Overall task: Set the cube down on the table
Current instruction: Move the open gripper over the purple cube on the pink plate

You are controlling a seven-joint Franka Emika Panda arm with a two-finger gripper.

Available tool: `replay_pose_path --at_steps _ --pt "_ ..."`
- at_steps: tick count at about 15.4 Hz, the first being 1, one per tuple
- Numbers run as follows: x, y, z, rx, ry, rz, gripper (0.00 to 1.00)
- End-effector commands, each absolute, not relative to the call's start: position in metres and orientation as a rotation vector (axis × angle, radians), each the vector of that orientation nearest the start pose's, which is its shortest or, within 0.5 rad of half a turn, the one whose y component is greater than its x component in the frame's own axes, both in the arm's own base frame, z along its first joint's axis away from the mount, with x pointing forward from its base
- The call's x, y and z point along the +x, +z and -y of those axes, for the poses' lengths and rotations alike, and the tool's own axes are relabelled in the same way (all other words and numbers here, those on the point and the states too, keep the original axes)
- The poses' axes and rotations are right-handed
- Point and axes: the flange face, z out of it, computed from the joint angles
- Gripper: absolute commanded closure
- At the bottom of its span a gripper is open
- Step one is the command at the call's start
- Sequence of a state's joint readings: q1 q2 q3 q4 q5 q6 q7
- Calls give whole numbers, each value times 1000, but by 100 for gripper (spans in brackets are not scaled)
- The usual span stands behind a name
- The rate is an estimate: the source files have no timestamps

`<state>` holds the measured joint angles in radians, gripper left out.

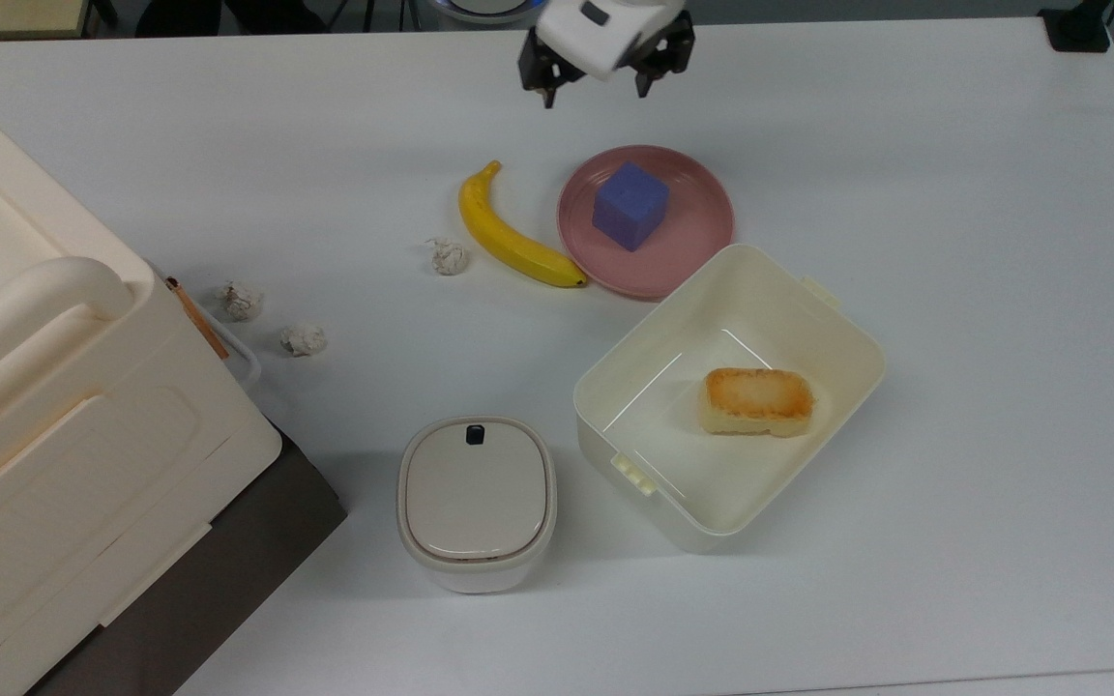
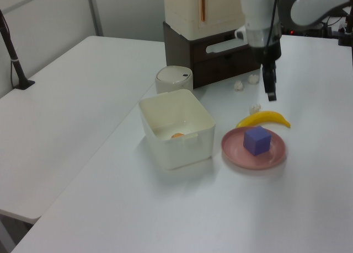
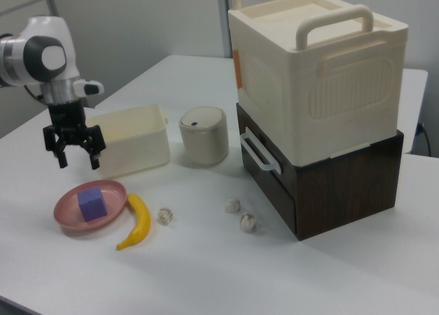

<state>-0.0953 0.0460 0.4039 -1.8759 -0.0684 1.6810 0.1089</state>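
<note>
A: Where do we stand? The cube (image 1: pixel 630 205) sits on the pink plate (image 1: pixel 702 253), just above centre in the top view, with the banana (image 1: pixel 511 238) touching the plate's left rim.

B: And our gripper (image 1: pixel 593 86) hangs at the top edge of the top view, above the plate in the frame, fingers spread and carrying nothing. In the right view the gripper (image 3: pixel 74 157) hovers high over the cube (image 3: pixel 91 203), well apart from it.

A: What might trip us up?

B: We judge the cube matte and solid with flat faces, so it should hold well. But it lies turned relative to the frame edges, and if our jaws close across its corners it may twist or slip out.

A: The plate looks smooth and shallow. We could nudge it and send it sliding on the slick white table (image 1: pixel 953 290).

B: The cream box (image 1: pixel 857 333), with the bread (image 1: pixel 757 400) inside, touches the plate at the lower right, and the banana crowds the left. We'd set down on bare tabletop, away from both.
</note>
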Motion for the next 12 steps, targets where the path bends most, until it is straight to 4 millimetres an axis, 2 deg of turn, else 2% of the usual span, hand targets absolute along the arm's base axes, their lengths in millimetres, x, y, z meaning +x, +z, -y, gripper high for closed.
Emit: replay_pose_path --at_steps 1,5,8,12 --pt "516 438 -186 -3177 451 454 0" --pt "495 401 -215 -3177 496 607 0" --pt "494 366 -216 -3238 393 740 0" --pt "510 338 -212 -3266 345 811 0"
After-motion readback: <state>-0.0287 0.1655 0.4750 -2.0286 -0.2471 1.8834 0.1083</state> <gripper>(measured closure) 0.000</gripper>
